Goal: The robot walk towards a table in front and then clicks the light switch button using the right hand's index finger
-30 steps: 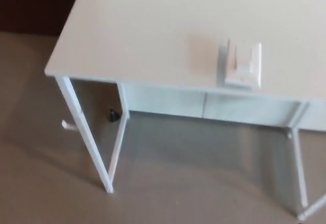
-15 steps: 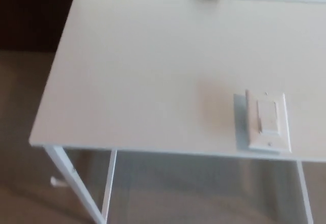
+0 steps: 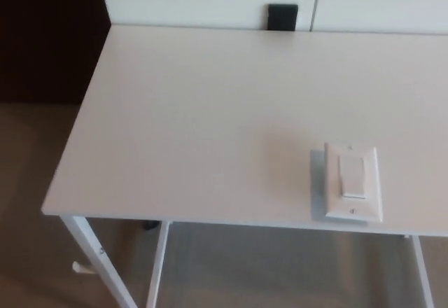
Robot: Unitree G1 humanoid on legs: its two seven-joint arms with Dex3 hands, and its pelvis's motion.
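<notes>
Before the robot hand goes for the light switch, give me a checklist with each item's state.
1. Light switch in view: ok, it lies flat near the table's front edge, right of centre.
2. Rocker button unobstructed: ok, nothing covers it.
3. Table surface around the switch free of other things: ok.
4. Right robot hand in view and lined up: not ok, neither robot hand shows.
5. Robot close enough to reach: cannot tell; the table's front edge sits low in the picture, but nothing shows the reach.
6. Switch position, on or off: cannot tell.
</notes>
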